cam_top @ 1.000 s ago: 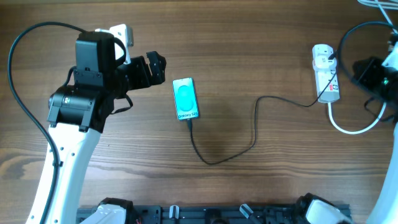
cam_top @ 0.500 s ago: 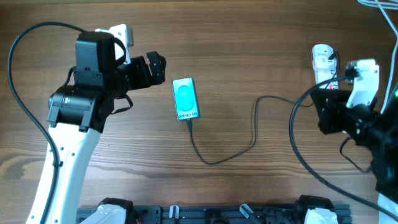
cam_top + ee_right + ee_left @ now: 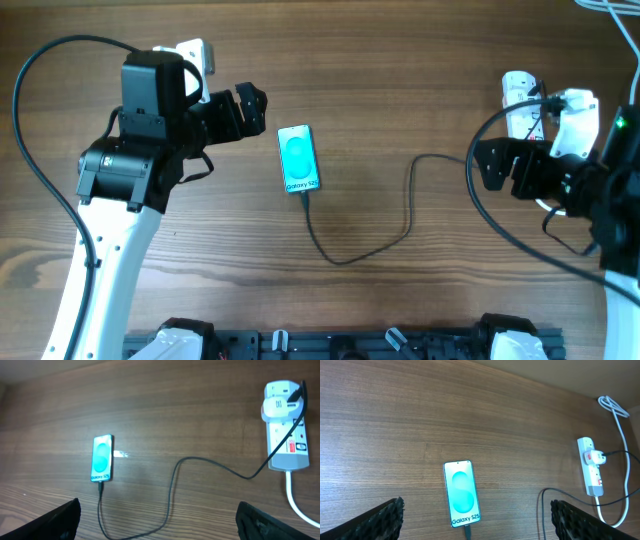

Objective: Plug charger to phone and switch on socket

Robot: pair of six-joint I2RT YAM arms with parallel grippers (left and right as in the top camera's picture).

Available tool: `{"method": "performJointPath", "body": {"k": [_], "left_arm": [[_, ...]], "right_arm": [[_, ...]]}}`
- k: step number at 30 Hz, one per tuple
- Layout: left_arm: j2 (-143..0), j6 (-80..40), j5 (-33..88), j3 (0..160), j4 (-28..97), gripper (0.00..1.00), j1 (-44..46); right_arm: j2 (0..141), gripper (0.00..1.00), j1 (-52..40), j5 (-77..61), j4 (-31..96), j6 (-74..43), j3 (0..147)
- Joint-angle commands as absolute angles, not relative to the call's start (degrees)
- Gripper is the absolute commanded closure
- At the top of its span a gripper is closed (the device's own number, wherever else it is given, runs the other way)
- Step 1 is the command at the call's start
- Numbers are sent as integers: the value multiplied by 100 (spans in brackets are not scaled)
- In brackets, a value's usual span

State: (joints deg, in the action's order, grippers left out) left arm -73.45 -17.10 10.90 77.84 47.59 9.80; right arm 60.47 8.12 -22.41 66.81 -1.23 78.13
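Note:
The phone (image 3: 299, 158) lies flat at mid-table with its light-blue screen lit, also in the left wrist view (image 3: 461, 493) and the right wrist view (image 3: 102, 458). The charger (image 3: 345, 258), a thin black cable, is plugged into the phone's near end, loops across the wood (image 3: 172, 485) and runs to a white plug in the socket (image 3: 287, 425). The socket (image 3: 517, 98) carries a small red switch (image 3: 292, 446) and is partly hidden by my right arm. My left gripper (image 3: 258, 108) hangs open left of the phone. My right gripper (image 3: 483, 165) is open, just left of the socket, holding nothing.
A thick white cord (image 3: 295, 505) leaves the socket's near end; another stretch of it loops at the table's far right (image 3: 620, 420). My arms' black cables arc over both table sides (image 3: 40, 180). A dark rail (image 3: 340, 345) runs along the front edge.
My right arm has swung in from the far right edge to just left of the socket, and its gripper has gone from shut to open. Left arm, phone and cable are unmoved.

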Motion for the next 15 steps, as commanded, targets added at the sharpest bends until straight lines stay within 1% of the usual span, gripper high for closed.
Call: {"method": "performJointPath", "body": {"k": [1,6,9,11,15], "left_arm": [[-7330,-1697,1037,7800,4744,0,958],[-7330,-1697,1037,7800,4746,0,958],[-7330,-1697,1037,7800,4746,0,958],[-7330,-1699,1037,7800,4746,0,958],[-7330,-1697,1037,7800,4746,0,958]], "right_arm": [[6296,0,788,-2097,6525,-145,7846],[6440,0,788,-2143,6167,64,7826],[6274,0,784,-2088,5957,154,7778],[5863,0,784,-1986,5457,150,7413],[4792,0,784,-1942,4272,148,6145]]}}
